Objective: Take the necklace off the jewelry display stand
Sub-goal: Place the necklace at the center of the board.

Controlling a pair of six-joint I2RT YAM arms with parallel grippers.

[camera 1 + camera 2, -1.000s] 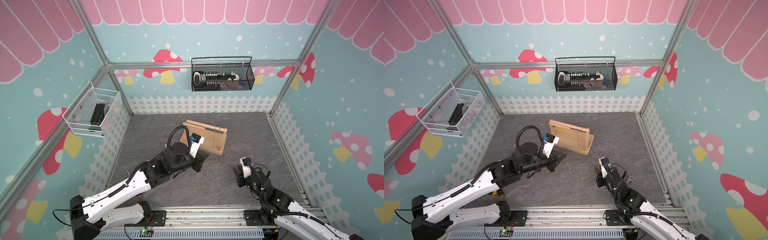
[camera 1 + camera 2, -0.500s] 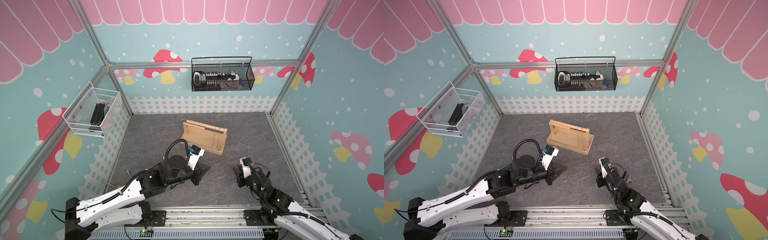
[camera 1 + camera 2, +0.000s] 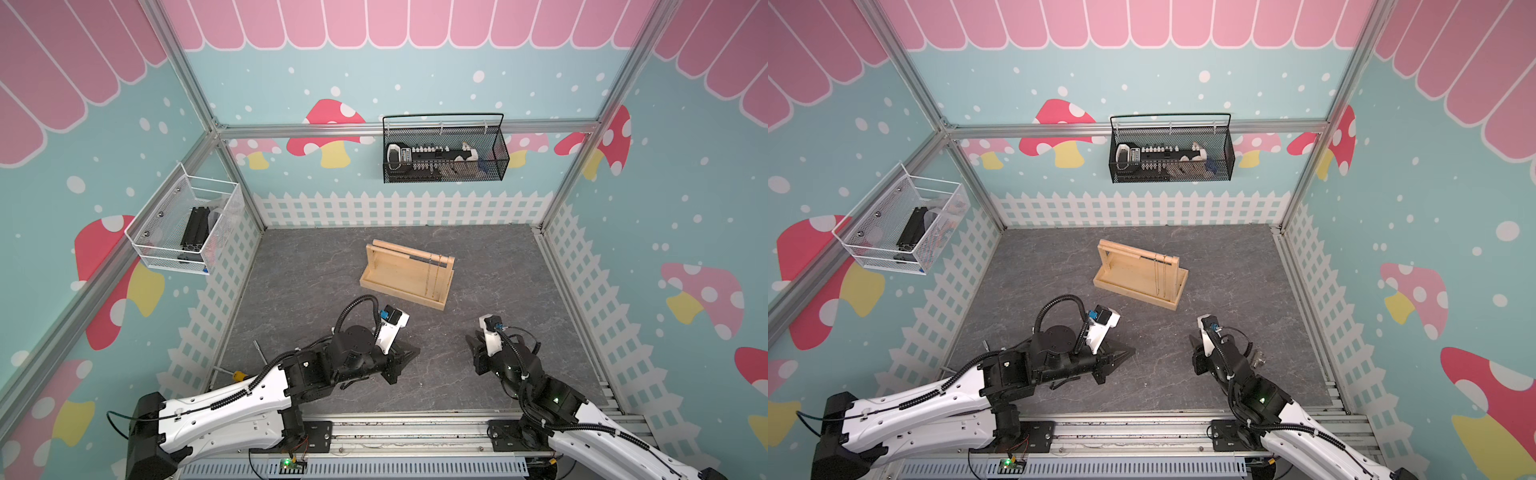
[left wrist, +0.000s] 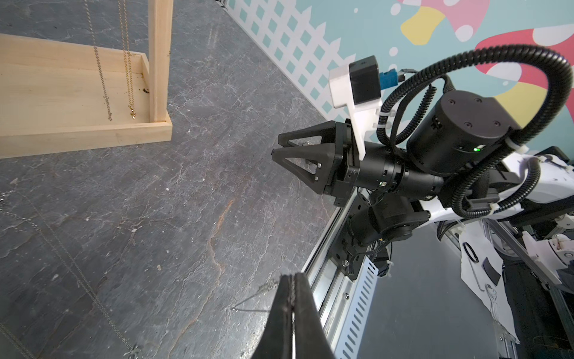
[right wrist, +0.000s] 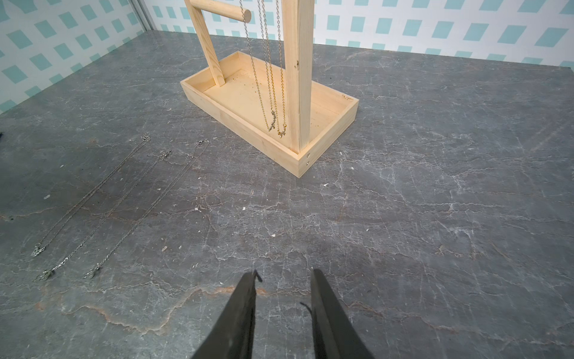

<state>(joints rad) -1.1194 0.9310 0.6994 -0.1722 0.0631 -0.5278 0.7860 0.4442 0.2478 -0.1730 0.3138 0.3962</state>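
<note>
The jewelry display stand [image 3: 395, 277], a pale wooden rack with a rectangular tray base, upright posts and a round dowel bar [image 5: 220, 14], is standing mid-table on the dark grey stone-patterned tabletop [image 5: 403, 217], well apart from both arms.

The left gripper [image 4: 292, 284] is hovering nearer the front rail than the stand, jaws clenched. A thin silver chain necklace [image 4: 291, 300] appears to be pinched in the seam between them, off the stand, with a short strand trailing toward the surface. The right gripper [image 5: 284, 273] is facing the stand with jaws parted and nothing between them.

A hanging silver necklace [image 5: 272, 122] and a hanging gold necklace [image 5: 281, 133] are dangling from the bar, close together and just beside one post. Three laid silver chains [image 5: 107, 214] are lying stretched out side by side on the tabletop.

Hazards from here:
- The pinched chain is very fine, so it could slip out during travel.
- Its trailing strand could snag or tangle the laid chains if it is set down too near them.
- A later reach at the bar could catch both hanging necklaces at once, or strike the post and shift the light stand.
</note>
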